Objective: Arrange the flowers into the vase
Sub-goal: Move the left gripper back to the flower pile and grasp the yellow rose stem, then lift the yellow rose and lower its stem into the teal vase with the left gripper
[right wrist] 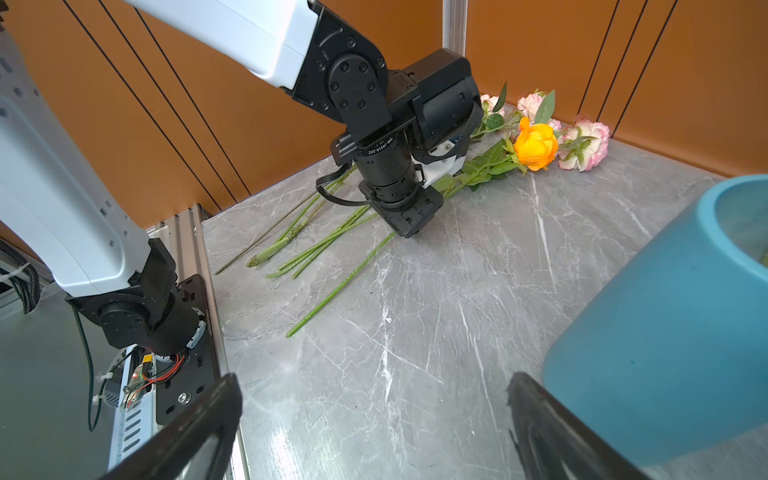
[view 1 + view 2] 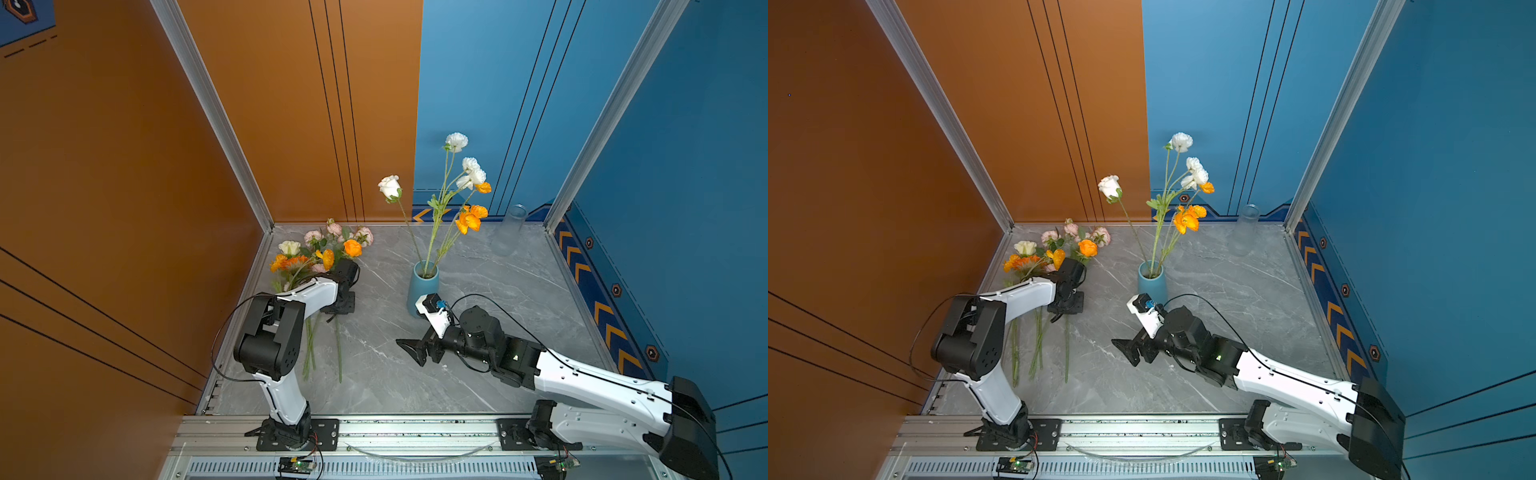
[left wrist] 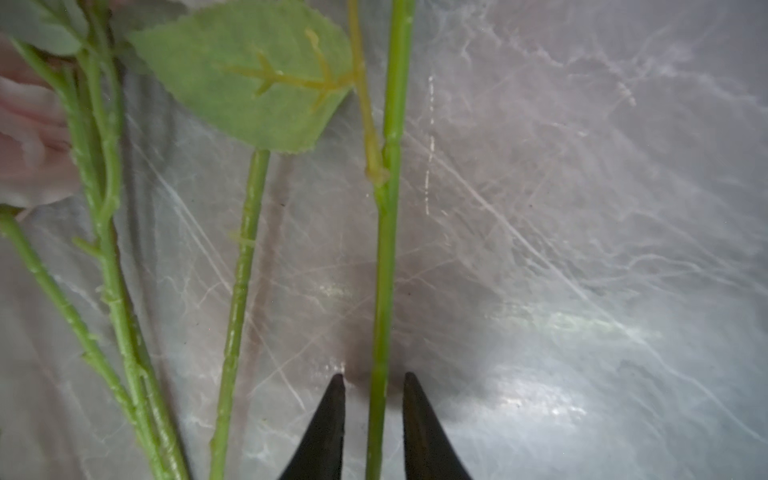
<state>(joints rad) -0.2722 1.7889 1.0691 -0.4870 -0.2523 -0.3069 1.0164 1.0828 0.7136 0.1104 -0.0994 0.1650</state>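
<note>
The left jaws, largely hidden under the wrist in both top views, stand narrowly apart astride one green stem (image 3: 384,270), its bloom cut off. The other flowers (image 2: 320,253) lie far left on the surface (image 2: 519,316). The right jaws gape empty, just beside the blue vase (image 1: 665,332).

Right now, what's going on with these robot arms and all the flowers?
Two robot arms are filling a blue vase with flowers. A few already stand in it. The left gripper is down at the loose pile on the table, jaws straddling one green stem, not yet pinching. The right gripper sits wide open beside the vase, empty.
</note>
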